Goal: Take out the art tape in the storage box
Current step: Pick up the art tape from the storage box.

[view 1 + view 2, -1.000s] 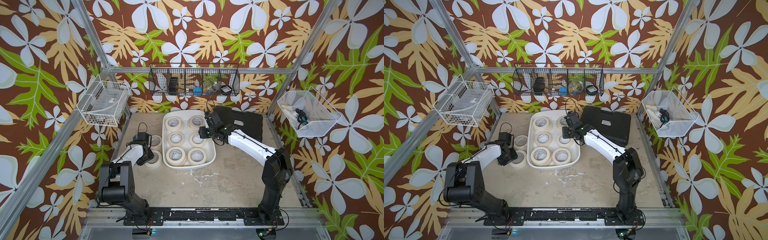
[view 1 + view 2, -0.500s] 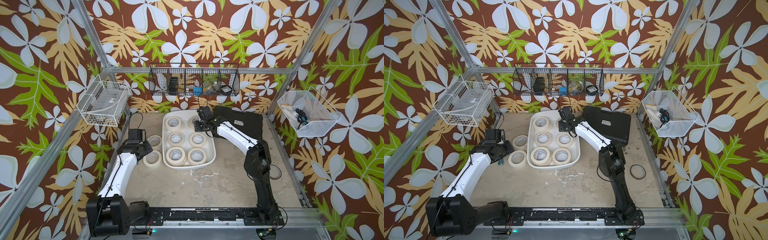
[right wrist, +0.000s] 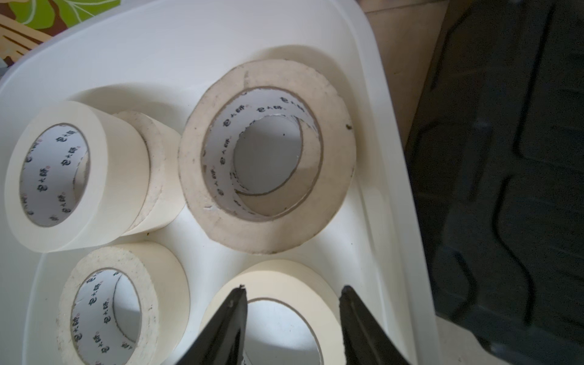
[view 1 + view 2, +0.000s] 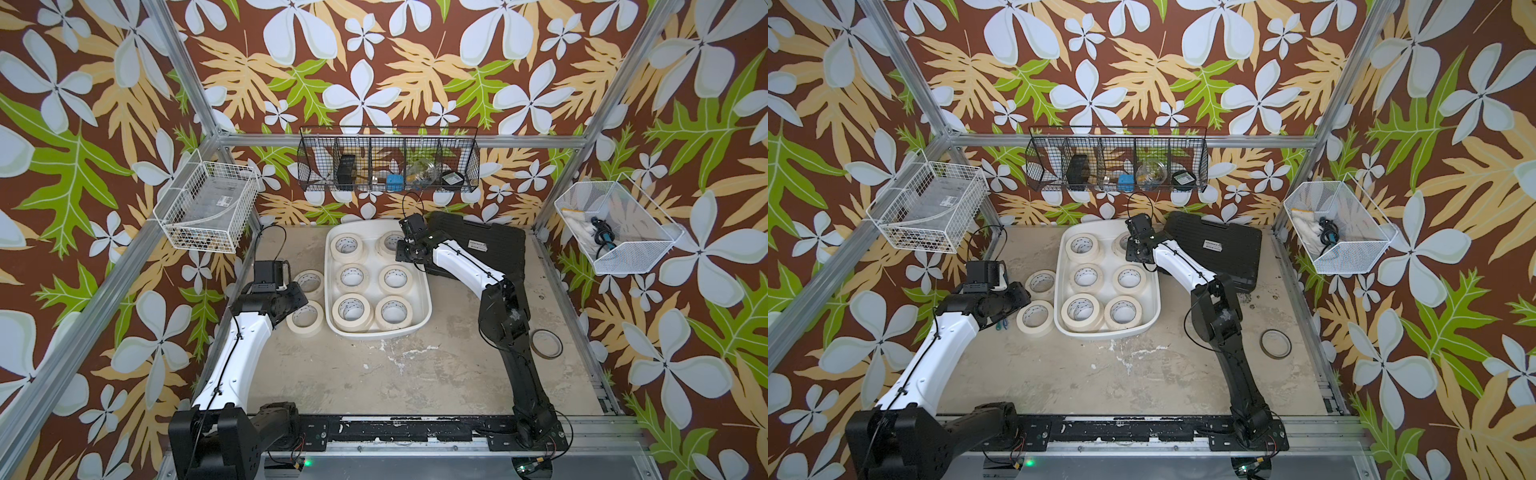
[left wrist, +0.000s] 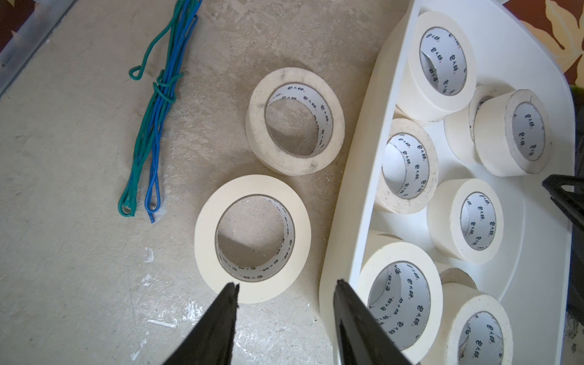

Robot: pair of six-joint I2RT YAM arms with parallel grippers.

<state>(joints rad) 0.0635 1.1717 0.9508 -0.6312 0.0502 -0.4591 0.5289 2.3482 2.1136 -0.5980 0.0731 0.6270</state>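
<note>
The art tape point(image 4: 352, 276) is mostly sitting inside the storage box point(image 4: 371, 258), so the job is only getting started. Two rolls are lying out on the table point(image 4: 415, 374). One point(image 4: 310, 281) is just beside the box's left wall, and the other point(image 4: 305, 318) is next to it, nearer the robot. Both top views are showing six piles waiting in the box. The wrist views are showing several of them stacked two high, so I am judging that a good many rolls are left to lift out.

The left claw point(image 5: 286, 294) is hanging over the nearer loose roll and the box's wall. Its fingers are standing apart with nothing between them, so it looks free to go for another roll. The right claw point(image 3: 292, 294) is reaching into the box on the side by the black case point(image 4: 478, 245). Its fingers are also apart, above a roll there, and they are gripping nothing I can see. I am guessing a roll on that side is coming out next.
</note>
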